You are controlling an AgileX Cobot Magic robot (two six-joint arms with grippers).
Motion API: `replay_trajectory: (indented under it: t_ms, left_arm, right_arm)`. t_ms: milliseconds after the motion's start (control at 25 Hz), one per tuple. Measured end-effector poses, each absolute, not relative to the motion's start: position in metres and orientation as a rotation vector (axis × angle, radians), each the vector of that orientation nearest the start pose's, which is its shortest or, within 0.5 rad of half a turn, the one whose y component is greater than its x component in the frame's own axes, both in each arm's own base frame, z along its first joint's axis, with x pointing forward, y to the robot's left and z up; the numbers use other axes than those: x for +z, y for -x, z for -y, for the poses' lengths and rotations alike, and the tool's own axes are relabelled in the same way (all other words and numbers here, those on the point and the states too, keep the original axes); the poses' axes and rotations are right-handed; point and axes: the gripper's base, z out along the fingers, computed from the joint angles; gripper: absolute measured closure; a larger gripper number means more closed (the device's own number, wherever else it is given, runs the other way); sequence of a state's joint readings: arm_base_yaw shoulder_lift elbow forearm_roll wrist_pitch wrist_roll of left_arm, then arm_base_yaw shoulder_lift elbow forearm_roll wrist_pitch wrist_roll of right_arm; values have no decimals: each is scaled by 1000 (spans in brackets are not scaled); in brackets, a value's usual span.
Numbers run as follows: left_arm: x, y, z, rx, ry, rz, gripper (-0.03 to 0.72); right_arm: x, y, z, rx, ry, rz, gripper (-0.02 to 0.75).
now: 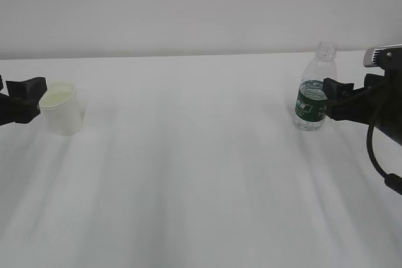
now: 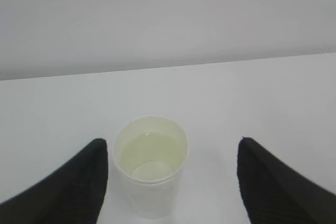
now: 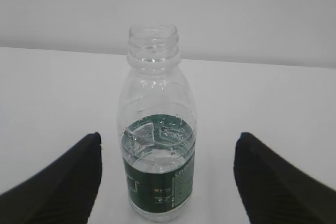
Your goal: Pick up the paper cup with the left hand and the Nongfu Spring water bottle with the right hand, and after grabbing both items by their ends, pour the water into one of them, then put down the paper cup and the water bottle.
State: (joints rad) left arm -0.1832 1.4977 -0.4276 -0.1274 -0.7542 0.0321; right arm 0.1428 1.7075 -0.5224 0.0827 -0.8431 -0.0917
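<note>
From the front, the paper cup [image 1: 62, 108] stands far left and the water bottle [image 1: 314, 89] far right on the table [image 1: 201, 174]. The left hand [image 2: 170, 177] straddles the cup, released. The right hand [image 3: 168, 177] straddles the bottle, released. Next each should clench.

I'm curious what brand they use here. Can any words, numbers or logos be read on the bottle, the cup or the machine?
Water bottle, dark green label band: pale print and small marks are there, but too blurred and small to read; no brand name can be made out.
Paper cup: plain white, no print visible.
Left end effector and right end effector: no lettering visible.
</note>
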Motion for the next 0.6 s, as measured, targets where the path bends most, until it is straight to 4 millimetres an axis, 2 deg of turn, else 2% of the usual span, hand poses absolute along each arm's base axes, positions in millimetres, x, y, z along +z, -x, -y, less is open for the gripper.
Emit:
replay_trajectory:
  t_ms: [600]
  left_arm:
    - [232,-232,36,-136,-19,-1788,145]
  right_arm:
    - [191,-281,-36,36,124,-1880,144]
